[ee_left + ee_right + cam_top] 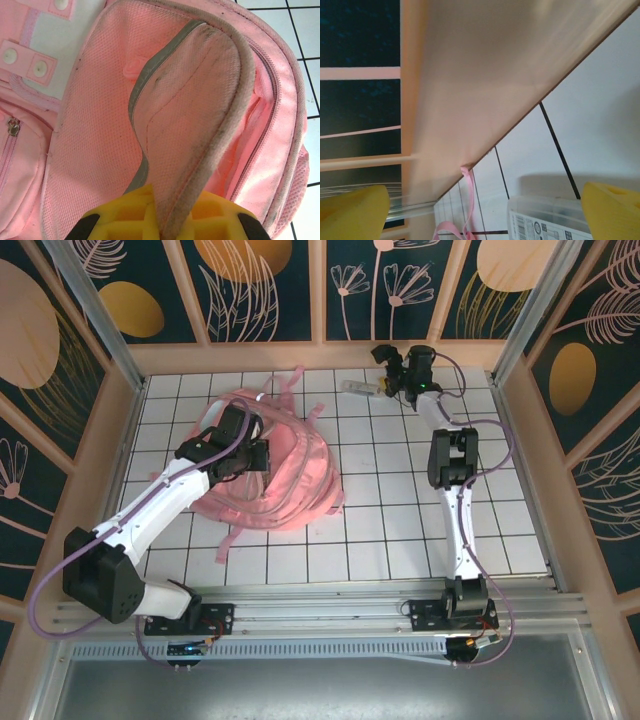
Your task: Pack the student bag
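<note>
The pink student bag [290, 475] lies on the white tiled table, left of centre. My left gripper [252, 454] rests on top of it. In the left wrist view the yellow fingers [125, 215] are shut on a grey-edged pink flap [200, 100] of the student bag [90, 150], holding it up. My right gripper [390, 386] stands open at the back wall, its yellow fingertips [612, 212] wide apart. A clear plastic box [547, 220] with a printed label lies between them, nearer the right finger, and I see the box [360, 388] just left of that gripper from above.
The wooden back wall [485, 75] stands close in front of the right gripper. A loose pink strap [468, 200] of the bag trails toward that wall. Wooden side walls [125, 440] enclose the table. Bare tiles [390, 510] stretch between the bag and the right arm.
</note>
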`<state>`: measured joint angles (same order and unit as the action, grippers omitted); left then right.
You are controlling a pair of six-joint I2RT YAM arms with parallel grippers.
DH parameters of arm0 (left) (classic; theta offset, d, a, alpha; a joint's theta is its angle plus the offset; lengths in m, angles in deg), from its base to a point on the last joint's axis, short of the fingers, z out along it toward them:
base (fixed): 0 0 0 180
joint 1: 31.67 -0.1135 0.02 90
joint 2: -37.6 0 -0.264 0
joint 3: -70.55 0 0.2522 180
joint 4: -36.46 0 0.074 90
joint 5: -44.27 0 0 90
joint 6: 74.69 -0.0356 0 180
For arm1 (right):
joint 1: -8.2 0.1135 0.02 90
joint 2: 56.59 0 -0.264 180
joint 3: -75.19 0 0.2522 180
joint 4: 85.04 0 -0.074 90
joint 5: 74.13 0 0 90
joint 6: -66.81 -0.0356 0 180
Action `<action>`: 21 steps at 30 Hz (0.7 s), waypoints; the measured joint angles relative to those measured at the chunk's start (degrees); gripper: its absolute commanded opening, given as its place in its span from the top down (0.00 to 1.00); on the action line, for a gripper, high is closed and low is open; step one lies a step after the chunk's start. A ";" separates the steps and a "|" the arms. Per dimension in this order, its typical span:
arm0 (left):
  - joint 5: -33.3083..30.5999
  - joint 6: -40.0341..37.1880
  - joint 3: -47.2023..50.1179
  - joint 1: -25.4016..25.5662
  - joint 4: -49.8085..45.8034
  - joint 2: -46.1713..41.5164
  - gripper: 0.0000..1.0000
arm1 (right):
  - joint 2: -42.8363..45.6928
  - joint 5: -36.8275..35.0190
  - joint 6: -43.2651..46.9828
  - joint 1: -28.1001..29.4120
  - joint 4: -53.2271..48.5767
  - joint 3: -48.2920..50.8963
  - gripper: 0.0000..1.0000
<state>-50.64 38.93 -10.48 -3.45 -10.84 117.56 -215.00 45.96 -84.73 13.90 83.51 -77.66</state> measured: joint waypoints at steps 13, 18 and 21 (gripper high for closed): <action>-2.14 -1.77 -0.98 -0.17 -1.53 0.00 1.00 | 30.42 0.92 13.64 6.34 -8.52 46.18 0.01; -1.73 -2.43 -1.01 -1.25 -1.55 0.00 1.00 | 44.26 -4.59 21.00 12.35 -21.49 58.62 0.01; -1.14 -2.71 -1.11 -1.42 -1.40 0.35 1.00 | 43.74 -11.78 26.77 12.63 -30.05 49.13 0.01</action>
<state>-51.77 36.22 -11.59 -4.87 -12.24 117.91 -171.26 34.18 -57.96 26.53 53.46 -28.52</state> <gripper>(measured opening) 0.074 0.992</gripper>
